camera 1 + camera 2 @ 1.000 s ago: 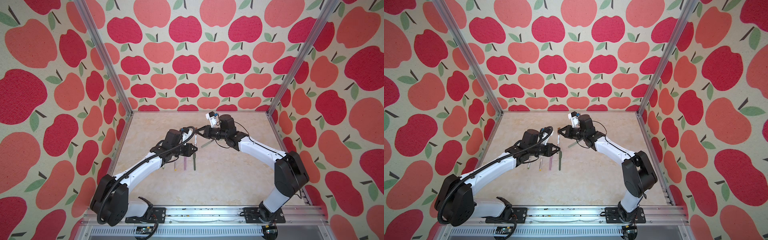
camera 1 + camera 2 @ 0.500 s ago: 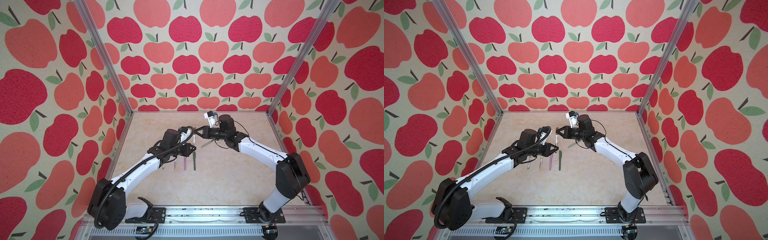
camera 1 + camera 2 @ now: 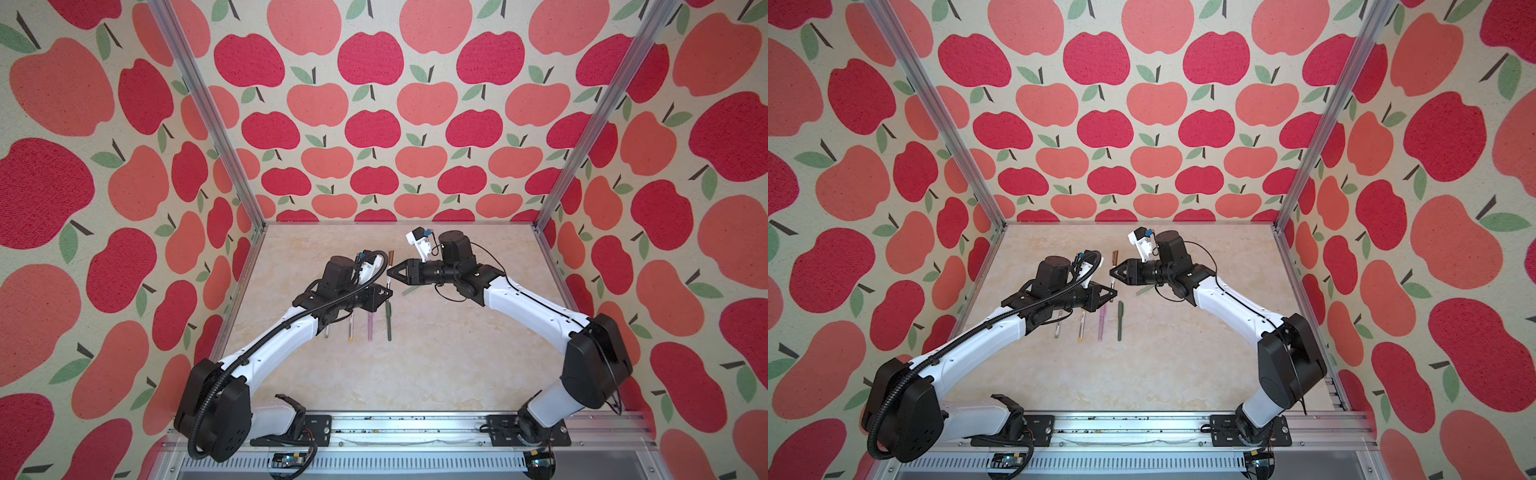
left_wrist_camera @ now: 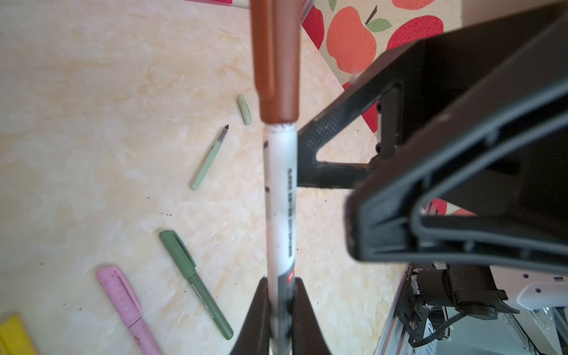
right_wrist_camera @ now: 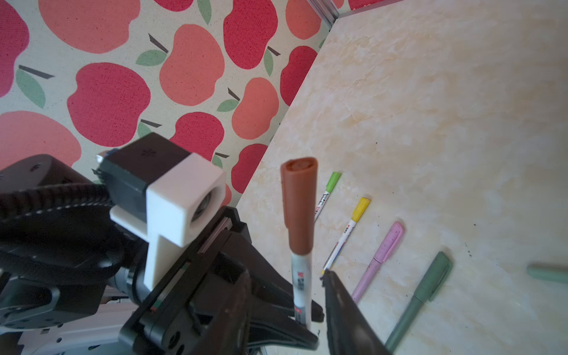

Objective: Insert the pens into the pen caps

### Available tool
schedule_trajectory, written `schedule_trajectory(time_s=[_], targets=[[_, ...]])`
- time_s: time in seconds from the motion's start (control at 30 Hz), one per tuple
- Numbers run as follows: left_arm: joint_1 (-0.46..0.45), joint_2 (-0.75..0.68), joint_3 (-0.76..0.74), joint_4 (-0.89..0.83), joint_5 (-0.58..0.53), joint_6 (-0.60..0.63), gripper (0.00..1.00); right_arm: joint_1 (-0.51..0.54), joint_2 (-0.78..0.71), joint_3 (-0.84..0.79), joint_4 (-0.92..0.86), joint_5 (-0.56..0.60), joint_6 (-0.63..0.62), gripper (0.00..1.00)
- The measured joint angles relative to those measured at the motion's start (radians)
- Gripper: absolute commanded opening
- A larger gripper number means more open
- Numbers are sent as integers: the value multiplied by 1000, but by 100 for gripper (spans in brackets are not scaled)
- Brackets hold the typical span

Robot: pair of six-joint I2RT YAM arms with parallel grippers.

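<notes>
Left gripper (image 4: 278, 295) clamps a pen (image 4: 281, 199); right gripper (image 3: 390, 273), jaws parted, half hides a sage pen (image 3: 408, 291). Marble tabletop (image 3: 415, 365), apple walls (image 3: 374, 124).

Walls (image 3: 374, 124) showing red and coral apples, green leaves, dark stems, on cream. Table (image 3: 415, 374) showing cream-and-tan marbling. White pen (image 4: 281, 199) carrying black print, wearing brown cap (image 4: 278, 61). Pink pen (image 4: 126, 304) showing dark speckles. Dark green pen (image 4: 196, 284) wearing matching cap. Sage pen (image 4: 209, 158) showing dark tip; sage cap (image 4: 244, 109) matching. Lime cap (image 5: 333, 181) and yellow cap (image 5: 361, 209) sitting on white printed barrels (image 5: 341, 244). Arms (image 3: 532, 307) showing white shells, black joints.
</notes>
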Motion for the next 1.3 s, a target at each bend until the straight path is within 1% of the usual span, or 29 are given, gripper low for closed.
schedule_trajectory(time_s=[0.07, 0.27, 0.5, 0.83, 1.0, 1.07, 1.3], targets=[[0, -13, -12, 0, 6, 0, 0, -8, -22, 8, -35, -6, -29, 54], [-5, -48, -26, -37, 28, 24, 0, -31, -58, 53, -126, -7, -113, 57], [-24, -102, -45, -80, 71, 54, 0, -47, -55, 107, -183, -4, -154, 56], [-36, -126, -67, -95, 92, 69, 0, -47, -9, 156, -194, -18, -154, 42], [-39, -127, -67, -95, 103, 69, 0, -45, 16, 156, -197, -23, -154, 40], [-40, -127, -67, -96, 103, 69, 0, -41, 21, 156, -197, -27, -154, 37], [-40, -127, -67, -96, 103, 69, 0, -30, 21, 156, -196, -32, -153, 21]])
